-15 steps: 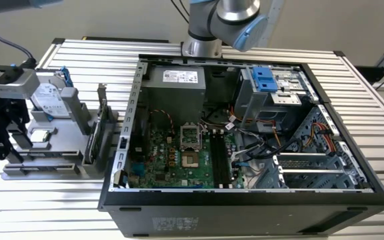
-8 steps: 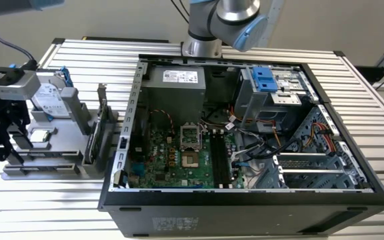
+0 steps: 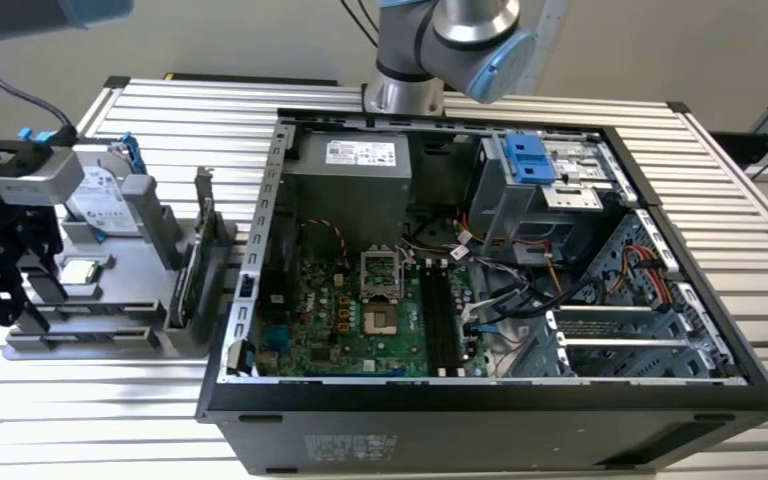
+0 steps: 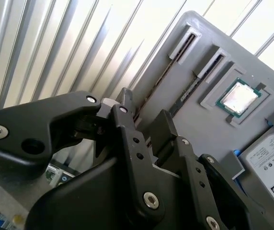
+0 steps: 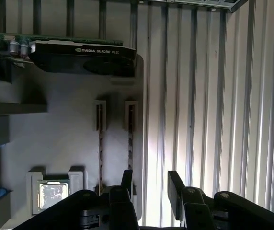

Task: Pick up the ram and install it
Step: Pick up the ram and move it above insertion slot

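Note:
Two ram sticks stand on edge in parallel slots of a grey parts tray (image 5: 55,134); in both wrist views they show as thin dark lines. The outer stick (image 5: 131,139) (image 4: 162,81) runs along the tray's rim. The inner stick (image 5: 100,148) (image 4: 189,88) lies beside it. My black gripper (image 5: 149,181) (image 4: 144,112) hovers over the end of the outer stick, open, with nothing between its fingers (image 5: 175,184). One finger is above that stick and the other is past the tray's edge. In the exterior view the gripper (image 3: 11,300) is at the far left, over the tray (image 3: 77,345).
On the tray are also a processor chip (image 5: 53,195) (image 3: 80,270), an upright expansion card (image 5: 79,57) (image 3: 191,260) and a hard drive (image 4: 271,158) (image 3: 104,195). The open computer case (image 3: 491,400) lies to the exterior view's right, with memory slots (image 3: 440,320) on its board.

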`<state>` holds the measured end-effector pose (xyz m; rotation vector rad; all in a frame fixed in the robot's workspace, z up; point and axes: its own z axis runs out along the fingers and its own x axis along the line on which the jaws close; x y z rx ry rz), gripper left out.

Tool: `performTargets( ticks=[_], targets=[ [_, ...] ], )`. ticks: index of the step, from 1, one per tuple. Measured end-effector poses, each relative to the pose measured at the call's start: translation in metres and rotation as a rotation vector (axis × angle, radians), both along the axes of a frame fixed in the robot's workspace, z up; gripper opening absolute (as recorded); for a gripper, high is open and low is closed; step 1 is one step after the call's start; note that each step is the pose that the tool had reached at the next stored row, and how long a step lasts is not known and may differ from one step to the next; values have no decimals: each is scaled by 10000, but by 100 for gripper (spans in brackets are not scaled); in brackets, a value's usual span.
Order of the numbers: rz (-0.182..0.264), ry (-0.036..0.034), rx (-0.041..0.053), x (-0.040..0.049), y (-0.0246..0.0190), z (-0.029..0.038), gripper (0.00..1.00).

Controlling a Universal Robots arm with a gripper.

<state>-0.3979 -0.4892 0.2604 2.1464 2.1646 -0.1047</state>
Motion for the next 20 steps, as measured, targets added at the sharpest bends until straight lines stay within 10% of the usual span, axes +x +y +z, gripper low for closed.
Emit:
performTargets(
  ticks=[20],
  targets=[
    [0, 0, -298, 0, 1, -108, 100]
  ],
)
